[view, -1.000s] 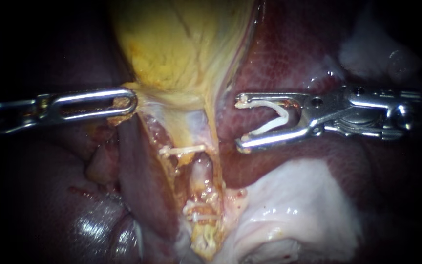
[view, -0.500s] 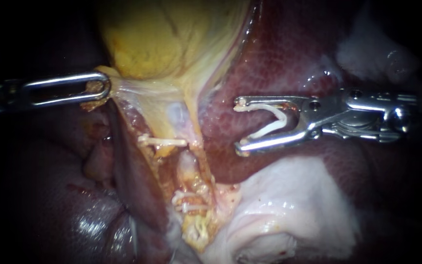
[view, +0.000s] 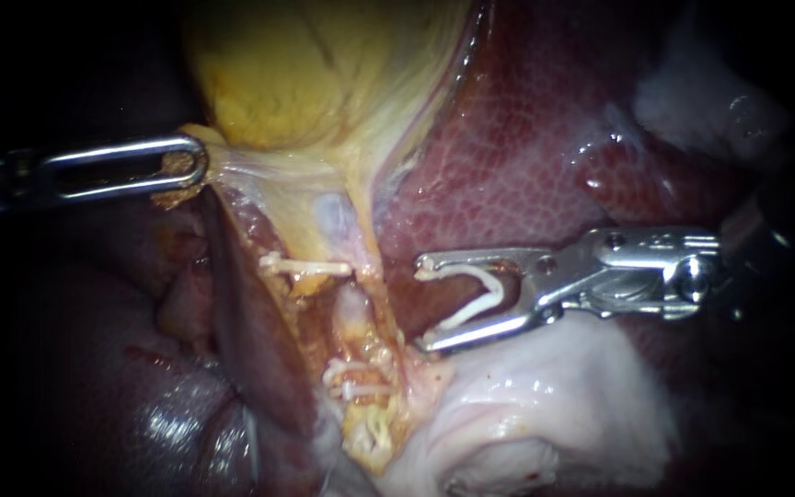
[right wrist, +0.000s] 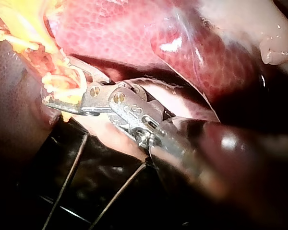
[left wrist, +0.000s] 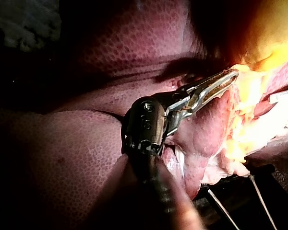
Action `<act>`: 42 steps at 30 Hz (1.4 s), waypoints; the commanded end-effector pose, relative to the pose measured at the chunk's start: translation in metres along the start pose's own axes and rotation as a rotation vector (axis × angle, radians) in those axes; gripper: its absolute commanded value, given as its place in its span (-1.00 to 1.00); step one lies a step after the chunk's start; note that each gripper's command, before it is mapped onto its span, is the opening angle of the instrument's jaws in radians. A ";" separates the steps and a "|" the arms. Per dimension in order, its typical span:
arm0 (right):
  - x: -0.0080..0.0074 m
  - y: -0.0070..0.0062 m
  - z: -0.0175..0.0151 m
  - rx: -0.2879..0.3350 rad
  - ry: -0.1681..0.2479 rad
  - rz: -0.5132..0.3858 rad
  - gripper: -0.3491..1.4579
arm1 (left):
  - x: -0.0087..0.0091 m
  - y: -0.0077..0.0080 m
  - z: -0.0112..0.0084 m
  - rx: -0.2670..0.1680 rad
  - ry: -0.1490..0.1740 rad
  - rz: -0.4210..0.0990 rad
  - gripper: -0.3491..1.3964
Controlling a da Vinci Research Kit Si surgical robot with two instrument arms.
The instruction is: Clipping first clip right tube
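Clip status: the right instrument (view: 422, 306) has one white clip (view: 497, 290) seated between its jaws, which stand wide apart with the clip touching both. The clip's open mouth points at the tube (view: 353, 313), with its long axis along the jaws and crosswise to the tube. The jaw tips sit just beside the tube, not around it. The tube runs lengthwise from the gallbladder (view: 324, 83) down over the liver (view: 526, 156). Clips already on: one upper clip (view: 310, 267), and what looks like two lower clips (view: 353, 382). The left instrument (view: 186, 166) is clamped on the gallbladder's edge.
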 end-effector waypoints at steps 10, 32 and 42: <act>-0.0007 0.0017 0.0018 -0.016 -0.019 0.007 0.03 | 0.0001 -0.0001 0.0001 -0.001 -0.001 0.001 -1.00; -0.0021 0.0017 0.0058 0.067 -0.028 0.034 0.03 | 0.0004 -0.0001 0.0004 -0.004 -0.003 0.002 -1.00; 0.0003 0.0031 0.0020 -0.037 -0.027 0.070 0.03 | 0.0004 -0.0001 0.0003 -0.003 -0.002 0.002 -1.00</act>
